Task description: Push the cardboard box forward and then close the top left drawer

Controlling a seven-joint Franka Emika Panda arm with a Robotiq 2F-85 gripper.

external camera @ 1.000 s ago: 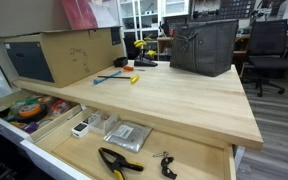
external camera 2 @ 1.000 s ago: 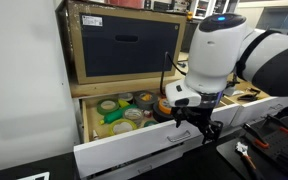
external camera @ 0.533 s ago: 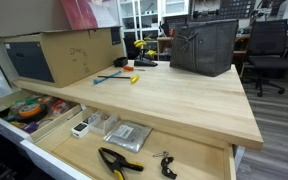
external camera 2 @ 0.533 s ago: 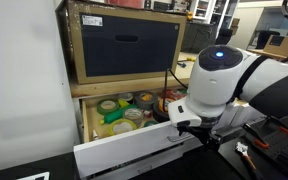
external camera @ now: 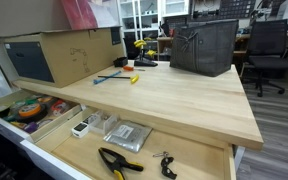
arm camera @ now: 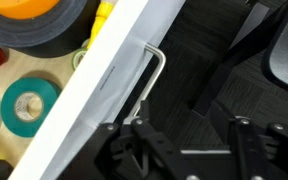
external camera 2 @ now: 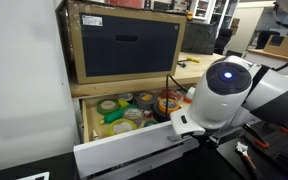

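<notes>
The cardboard box [external camera: 69, 52] stands at the back left of the wooden worktop; its dark end panel faces the camera in an exterior view [external camera 2: 124, 45]. Below it the top left drawer [external camera 2: 114, 152] stands open, with tape rolls [external camera 2: 119, 108] inside. It also shows at the lower left of an exterior view [external camera: 56, 120]. My arm [external camera 2: 219, 95] hangs low in front of the drawer's white front. In the wrist view my gripper [arm camera: 189, 128] is open and empty. Its left finger is just below the drawer's metal handle [arm camera: 156, 75], beside the white front [arm camera: 104, 80].
A dark grey fabric bin [external camera: 204, 45] stands at the back of the worktop. Small tools [external camera: 134, 70] lie next to the box. A wide wooden drawer [external camera: 199, 160] stands open with a spring clamp [external camera: 119, 162] and keys [external camera: 166, 165]. An office chair [external camera: 269, 50] stands behind.
My arm has dropped lower and swung right in front of the drawer front. The box and the drawer have not moved.
</notes>
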